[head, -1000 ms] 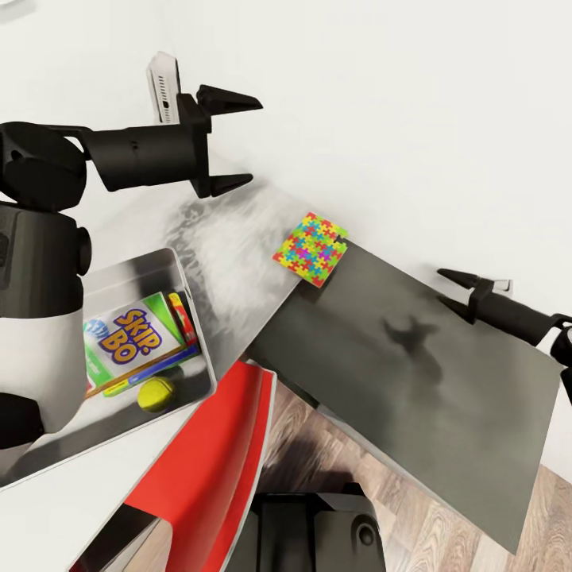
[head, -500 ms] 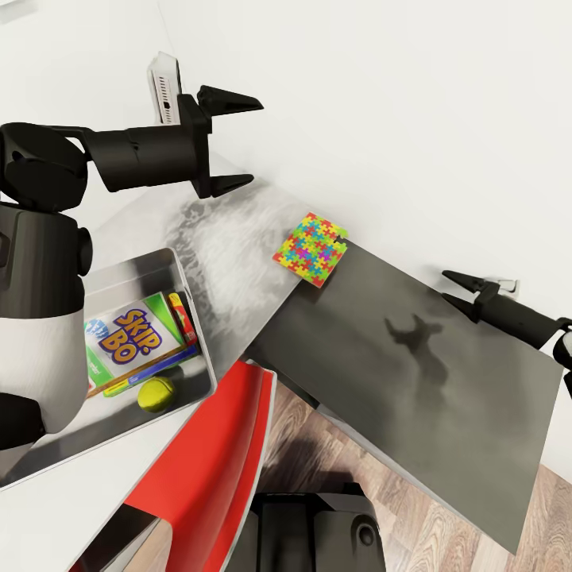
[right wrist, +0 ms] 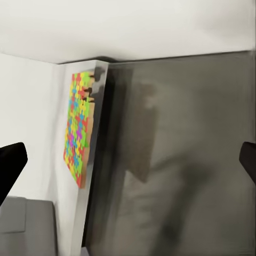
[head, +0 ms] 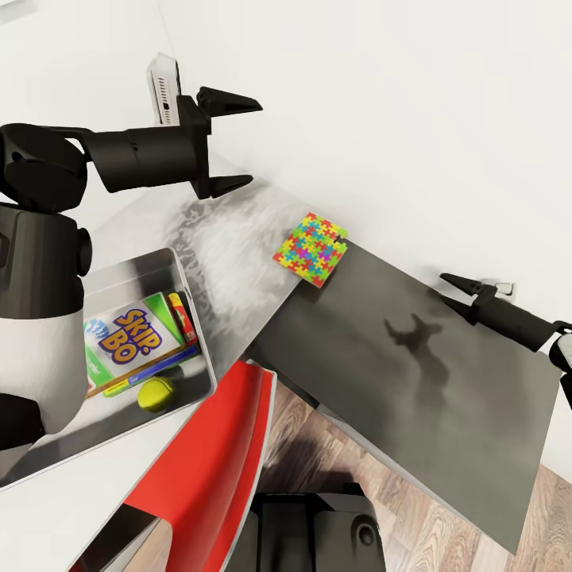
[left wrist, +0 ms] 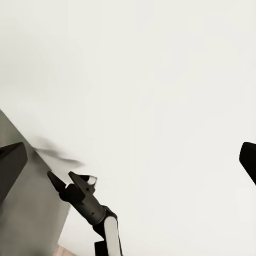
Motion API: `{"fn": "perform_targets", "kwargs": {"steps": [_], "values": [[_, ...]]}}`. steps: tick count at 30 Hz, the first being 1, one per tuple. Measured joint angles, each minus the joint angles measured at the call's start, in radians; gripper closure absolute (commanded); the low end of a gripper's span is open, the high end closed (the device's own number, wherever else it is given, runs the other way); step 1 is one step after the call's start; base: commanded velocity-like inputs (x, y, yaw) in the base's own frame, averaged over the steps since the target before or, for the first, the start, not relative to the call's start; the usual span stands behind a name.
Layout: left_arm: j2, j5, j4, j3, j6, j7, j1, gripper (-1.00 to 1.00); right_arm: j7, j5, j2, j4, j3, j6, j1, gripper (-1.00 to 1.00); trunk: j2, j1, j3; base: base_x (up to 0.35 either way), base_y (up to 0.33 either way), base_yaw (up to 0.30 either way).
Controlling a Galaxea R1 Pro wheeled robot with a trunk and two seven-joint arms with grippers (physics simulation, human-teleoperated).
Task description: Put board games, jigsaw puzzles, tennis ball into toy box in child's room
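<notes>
1. Puzzle: lies flat at the table edge, overhanging the lower dark desk; last toy seen outside the box.
2. Toy box: sits on the table near the trunk; holds a game lettered "SKIP-BO", other flat boxes under it, and a ball.
3. Left gripper: jaws wide apart, empty, held high, clear of the table.
4. Right gripper: jaws apart, empty, over the dark desk, aimed at the puzzle, likely for pickup.

jigsaw puzzle unobstructed, wall close behind
</notes>
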Motion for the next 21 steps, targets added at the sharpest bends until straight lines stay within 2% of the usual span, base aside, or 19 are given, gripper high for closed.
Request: {"fn": "perform_targets", "kwargs": {"steps": [17, 21], "values": [[0.000, 0.000, 0.000, 0.002, 0.001, -0.001, 0.001, -1.00, 0.007, 0.004, 0.011, 0.049, 0.010, -0.036, 0.003, -1.00, 0.000, 0.000, 0.000, 0.000, 0.000, 0.000], [0.000, 0.000, 0.000, 0.002, 0.001, -0.001, 0.001, -1.00, 0.007, 0.006, 0.020, 0.056, 0.011, -0.043, 0.004, -1.00, 0.000, 0.000, 0.000, 0.000, 0.000, 0.000]]}}
